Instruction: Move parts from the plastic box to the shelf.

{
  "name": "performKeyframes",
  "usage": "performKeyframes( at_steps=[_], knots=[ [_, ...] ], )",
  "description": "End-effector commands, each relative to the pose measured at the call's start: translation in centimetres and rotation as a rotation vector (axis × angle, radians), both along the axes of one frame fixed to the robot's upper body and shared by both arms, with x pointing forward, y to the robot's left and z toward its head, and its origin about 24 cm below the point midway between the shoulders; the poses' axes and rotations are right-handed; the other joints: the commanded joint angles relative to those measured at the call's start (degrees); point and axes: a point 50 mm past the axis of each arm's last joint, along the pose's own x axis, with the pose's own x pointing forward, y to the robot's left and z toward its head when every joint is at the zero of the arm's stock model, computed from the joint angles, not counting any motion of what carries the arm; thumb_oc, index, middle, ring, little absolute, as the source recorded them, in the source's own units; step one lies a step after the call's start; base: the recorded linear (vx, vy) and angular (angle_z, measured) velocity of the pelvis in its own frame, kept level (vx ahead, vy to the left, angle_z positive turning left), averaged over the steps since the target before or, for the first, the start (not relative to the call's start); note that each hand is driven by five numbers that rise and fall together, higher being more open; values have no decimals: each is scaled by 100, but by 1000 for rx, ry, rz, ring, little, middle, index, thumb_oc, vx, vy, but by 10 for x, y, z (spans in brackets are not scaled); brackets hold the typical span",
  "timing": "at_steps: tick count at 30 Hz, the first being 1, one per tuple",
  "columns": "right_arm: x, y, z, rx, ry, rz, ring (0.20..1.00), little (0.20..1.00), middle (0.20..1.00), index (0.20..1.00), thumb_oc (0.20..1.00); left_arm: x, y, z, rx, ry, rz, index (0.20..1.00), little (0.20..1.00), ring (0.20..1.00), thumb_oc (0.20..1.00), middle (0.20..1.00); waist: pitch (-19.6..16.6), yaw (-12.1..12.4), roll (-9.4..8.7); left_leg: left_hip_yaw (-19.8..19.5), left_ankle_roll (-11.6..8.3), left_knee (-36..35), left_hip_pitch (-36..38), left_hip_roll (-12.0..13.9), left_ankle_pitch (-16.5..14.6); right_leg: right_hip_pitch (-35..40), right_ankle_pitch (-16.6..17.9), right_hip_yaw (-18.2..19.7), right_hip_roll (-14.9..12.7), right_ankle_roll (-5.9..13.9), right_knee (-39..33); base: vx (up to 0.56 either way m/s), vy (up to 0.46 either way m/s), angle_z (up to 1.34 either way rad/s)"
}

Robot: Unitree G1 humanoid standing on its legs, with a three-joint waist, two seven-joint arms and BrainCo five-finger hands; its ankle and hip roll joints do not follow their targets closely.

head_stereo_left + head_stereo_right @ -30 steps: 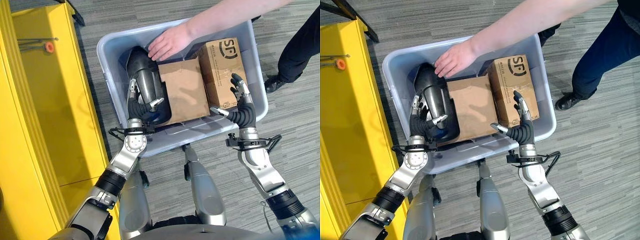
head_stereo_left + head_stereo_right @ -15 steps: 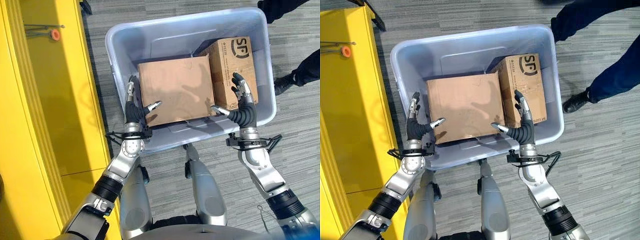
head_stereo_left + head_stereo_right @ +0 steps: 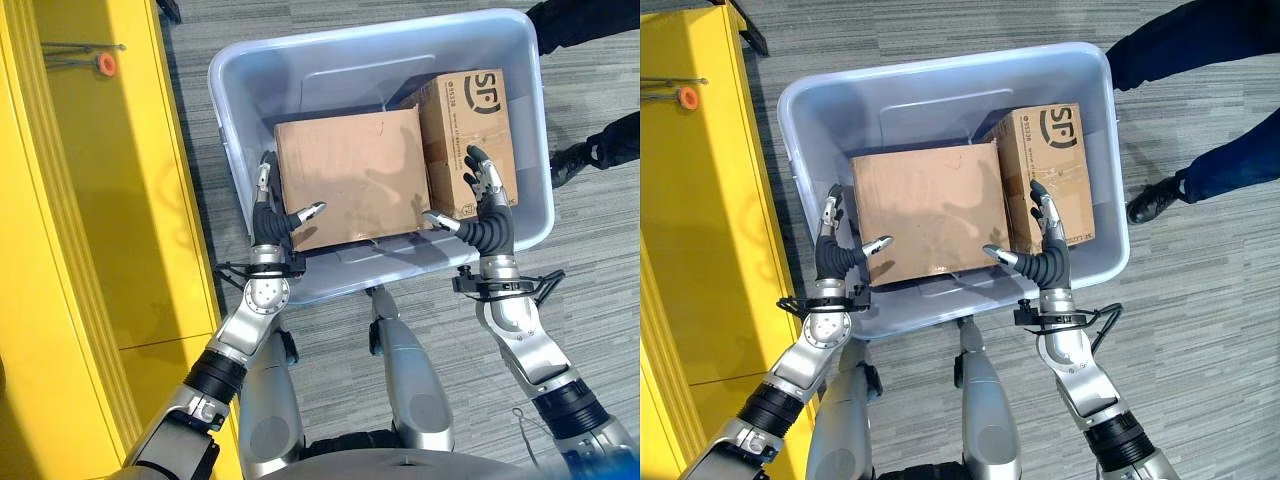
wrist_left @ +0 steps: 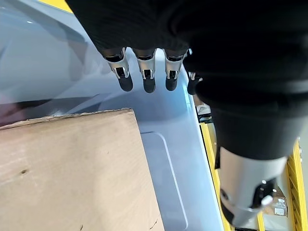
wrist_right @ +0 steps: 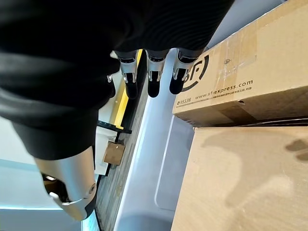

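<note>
Grey plastic box [image 3: 240,100] on the floor holds two parts — a plain cardboard box [image 3: 350,175] and a printed carton [image 3: 470,125] touching its right side. Left hand [image 3: 268,215] and right hand [image 3: 485,215] hover at the near rim, fingers spread, holding nothing. Yellow shelf [image 3: 90,200] stands left.

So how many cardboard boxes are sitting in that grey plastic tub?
2: a plain brown cardboard box in the middle of the grey plastic tub, and a printed cardboard box at its right. More could lie hidden beneath.
</note>
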Motion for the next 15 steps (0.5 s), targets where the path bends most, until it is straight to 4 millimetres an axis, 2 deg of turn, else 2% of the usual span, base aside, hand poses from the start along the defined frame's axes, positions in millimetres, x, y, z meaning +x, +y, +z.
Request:
performKeyframes(
  at_steps=[1,15],
  knots=[
    [-6,-5,28,49,-153,10,1000,1000,1000,1000,1000,8,7,16,14,-75,22,1000,1000,1000,1000,1000,-48,-25,-237,-62,-437,-13,530,417,144,-81,671,187,-182,425,193,0,0,0],
    [-2,6,26,56,-134,65,1000,1000,1000,1000,1000,13,-8,18,-6,-71,-50,1000,1000,1000,1000,1000,-338,-121,-101,33,-424,-13,732,408,56,11,618,296,-205,421,201,5,2,0]
  ],
)
